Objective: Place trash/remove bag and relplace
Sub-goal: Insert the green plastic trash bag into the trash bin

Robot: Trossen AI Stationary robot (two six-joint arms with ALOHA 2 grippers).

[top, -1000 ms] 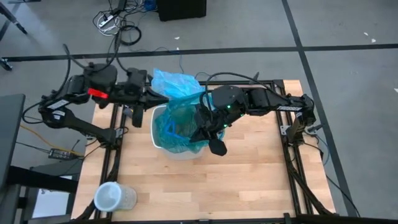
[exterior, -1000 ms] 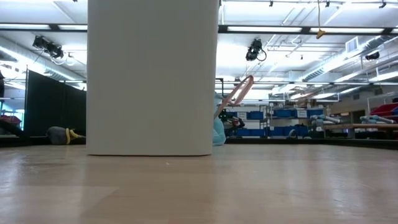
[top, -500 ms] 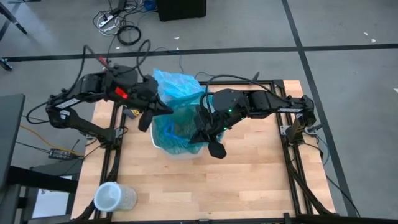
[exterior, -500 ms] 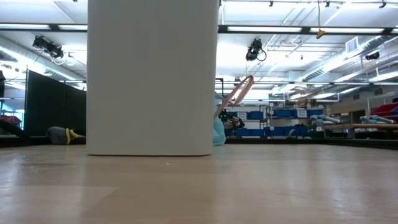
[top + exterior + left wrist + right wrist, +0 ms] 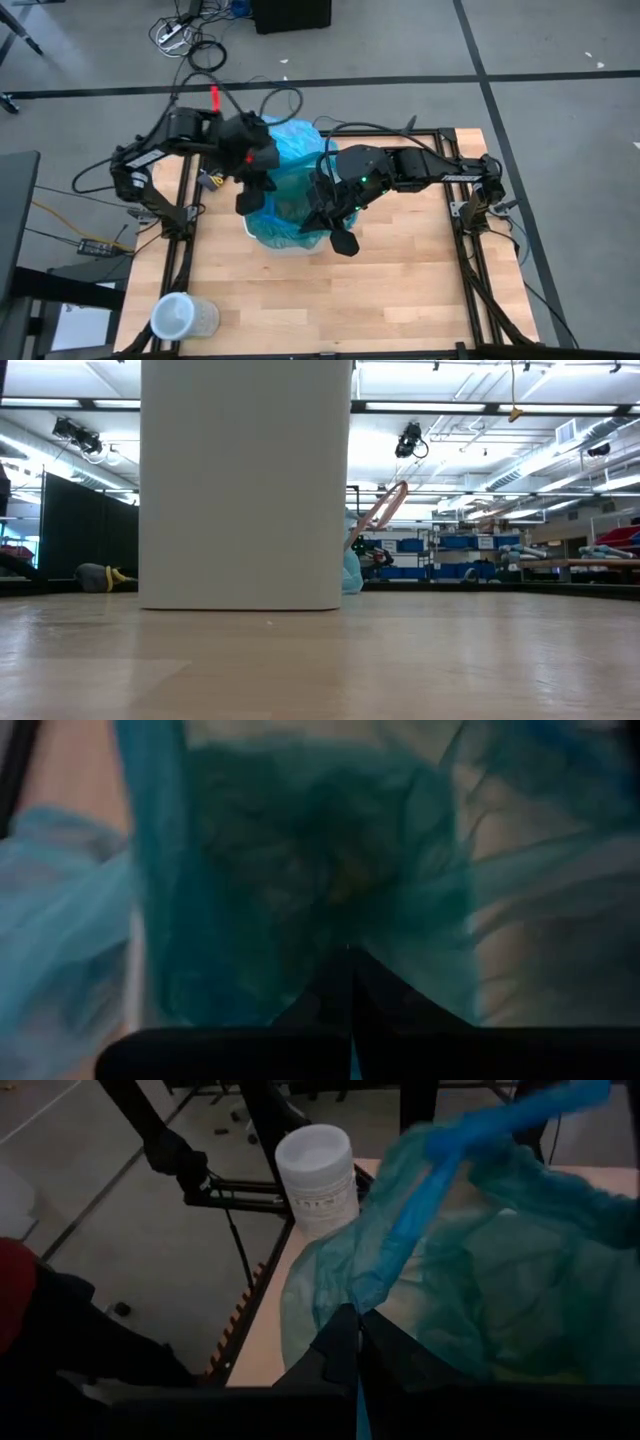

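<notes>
**Left arm lowers over the bin with the liner pinched**

Already over the bin's left rim, the left arm has lowered and turned its gripper within the last second, pulling liner film with it. I judge this as the bag-fitting or bag-lifting stage, with both arms now working the rim.

High view: the left gripper hangs over the left rim of the white round plastic bin, which stands mid-table toward the far side. The right gripper is at the bin's right rim. A darker teal-green plastic bag fills the bin's mouth and drapes over its rim; the thin, crinkly light sky-blue plastic bag is bunched just beyond the bin, on its far side. At the near-left corner of the pale wooden table stands a white cylindrical tub, well apart from the bin.

Low view: a broad white wall, the side of the white bin, blocks most of the table; only a sliver of blue film shows past its edge. Neither gripper appears.

Left wrist view: the fingers are pressed together, pinching teal film at their tips. Beyond lies the bag's interior, with dim brownish trash at the bottom, too murky to identify.

Right wrist view: the fingers are clamped on a fold of teal bag, a sky-blue strip running across it. The white tub stands beyond.
</notes>
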